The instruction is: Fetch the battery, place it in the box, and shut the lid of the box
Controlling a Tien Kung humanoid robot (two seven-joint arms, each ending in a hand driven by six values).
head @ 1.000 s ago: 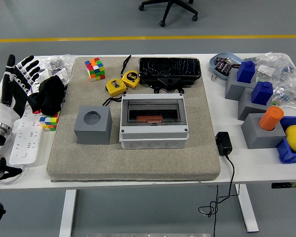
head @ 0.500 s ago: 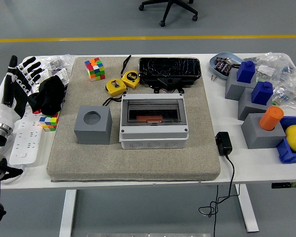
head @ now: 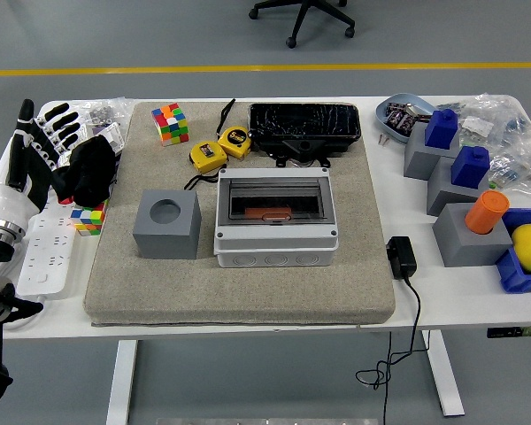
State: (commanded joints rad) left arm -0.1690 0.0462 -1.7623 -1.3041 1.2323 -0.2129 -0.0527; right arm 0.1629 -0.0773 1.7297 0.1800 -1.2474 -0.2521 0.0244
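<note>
- Since a second ago only the robot's white-and-black left hand (head: 37,142) has shifted, drifting slightly up and to the right at the table's left edge; everything on the table lies where it did.
- That left hand stands upright over the white power strip (head: 42,248), its five fingers spread and straight, holding nothing.
- No right arm shows anywhere in the view.
- At the middle of the beige felt mat (head: 239,283) sits the grey plastic enclosure box (head: 276,219), its smoky transparent lid lying flat and shut over the top.
- Through that lid an orange rectangular battery (head: 265,212) can be seen lying inside the box, near its front.
- Just left of the box stands a grey cube block with a round hole in its top (head: 166,223), apart from the box by a narrow gap.
- Behind the box lie two yellow tape measures (head: 219,150), a black ribbed tray (head: 305,127) and a multicoloured puzzle cube (head: 169,122).
- Beside the hand a crumpled black cloth (head: 89,170) rests just off the mat's left border.
- Off the mat's right edge a black power adapter (head: 401,257) lies on the white table (head: 442,292), its cord hanging over the front.
</note>
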